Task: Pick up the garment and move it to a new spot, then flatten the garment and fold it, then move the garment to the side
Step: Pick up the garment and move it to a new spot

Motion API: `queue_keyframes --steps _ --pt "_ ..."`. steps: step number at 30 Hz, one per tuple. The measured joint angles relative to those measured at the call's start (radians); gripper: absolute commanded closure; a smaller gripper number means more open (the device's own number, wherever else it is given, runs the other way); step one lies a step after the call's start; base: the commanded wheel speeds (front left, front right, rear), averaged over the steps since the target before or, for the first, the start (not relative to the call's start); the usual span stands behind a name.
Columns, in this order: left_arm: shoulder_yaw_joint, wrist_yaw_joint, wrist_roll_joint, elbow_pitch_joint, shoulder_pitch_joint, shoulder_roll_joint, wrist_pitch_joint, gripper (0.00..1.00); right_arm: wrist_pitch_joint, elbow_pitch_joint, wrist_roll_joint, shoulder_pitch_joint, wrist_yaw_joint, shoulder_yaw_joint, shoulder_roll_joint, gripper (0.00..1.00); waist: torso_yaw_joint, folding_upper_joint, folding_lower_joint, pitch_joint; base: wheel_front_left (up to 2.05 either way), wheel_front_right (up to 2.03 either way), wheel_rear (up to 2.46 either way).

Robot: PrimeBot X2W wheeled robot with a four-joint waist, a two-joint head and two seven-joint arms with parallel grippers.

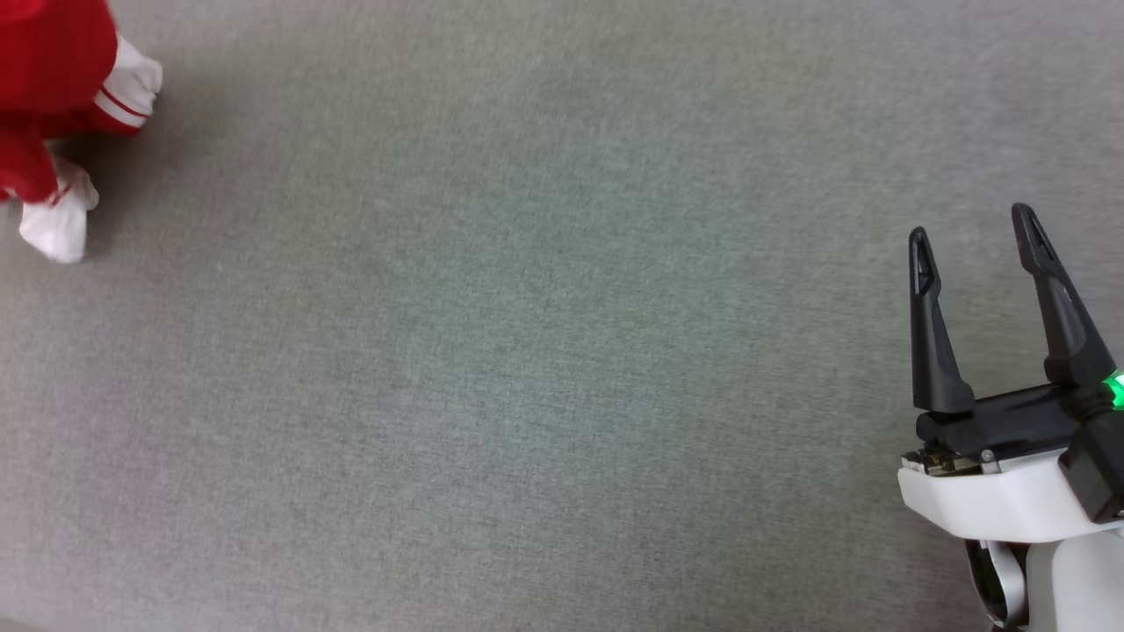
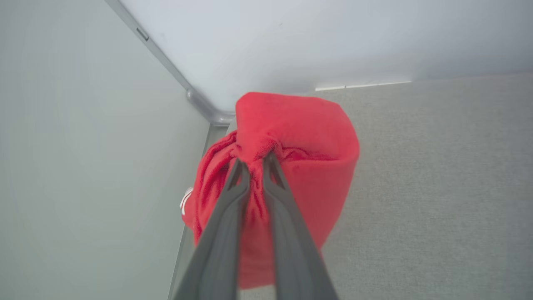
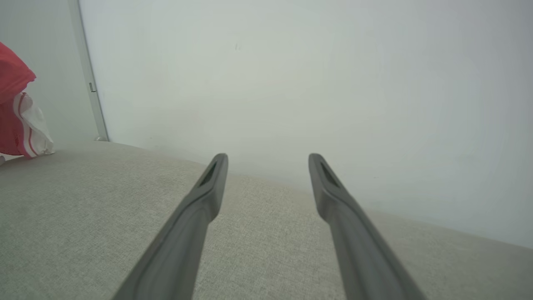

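Grey woven surface (image 1: 527, 351) beneath pale walls (image 3: 291, 83). Clamped tight on a bunched fold of the garment (image 2: 291, 137) at the far left corner: left gripper (image 2: 255, 160). Spread wide and idle at lower right: right gripper (image 1: 970, 224). Probably best carried high and slow toward the middle, keeping trailing sleeves (image 1: 61, 228) from dragging. Red cloth crumpled, white sleeves with red stripes dangling below the bundle.

Red garment (image 1: 48, 61) with white sleeve ends and red-and-white striped trim, grey woven surface (image 1: 527, 351), pale wall (image 3: 291, 83), dark grey fingers (image 3: 200, 208), white forearm with green light (image 1: 1117, 389)
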Motion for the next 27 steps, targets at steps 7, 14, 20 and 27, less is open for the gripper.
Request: queue_keyframes --steps 7,14,20,27 --pt "-0.064 0.000 0.032 -0.164 -0.094 -0.003 0.047 1.00 0.000 0.023 0.063 0.009 0.000 -0.007 0.000 0.00 -0.044 0.0000 0.0000 -0.070 0.00 0.00 0.00" --pt "-0.112 0.000 0.058 -0.292 -0.179 -0.055 0.106 1.00 0.000 0.042 0.112 0.019 0.000 -0.011 0.000 0.00 -0.112 0.0000 0.0000 -0.126 0.00 0.00 0.00" --pt "-0.155 0.000 0.074 -0.359 -0.236 -0.122 0.135 1.00 0.000 0.056 0.136 0.028 0.000 -0.010 0.000 0.00 -0.187 0.0000 0.0000 -0.163 0.00 0.00 0.00" --pt "-0.211 0.000 0.081 -0.416 -0.261 -0.207 0.137 1.00 0.000 0.064 0.150 0.044 0.000 -0.017 0.000 0.00 -0.279 0.0000 0.0000 -0.194 0.00 0.00 0.00"
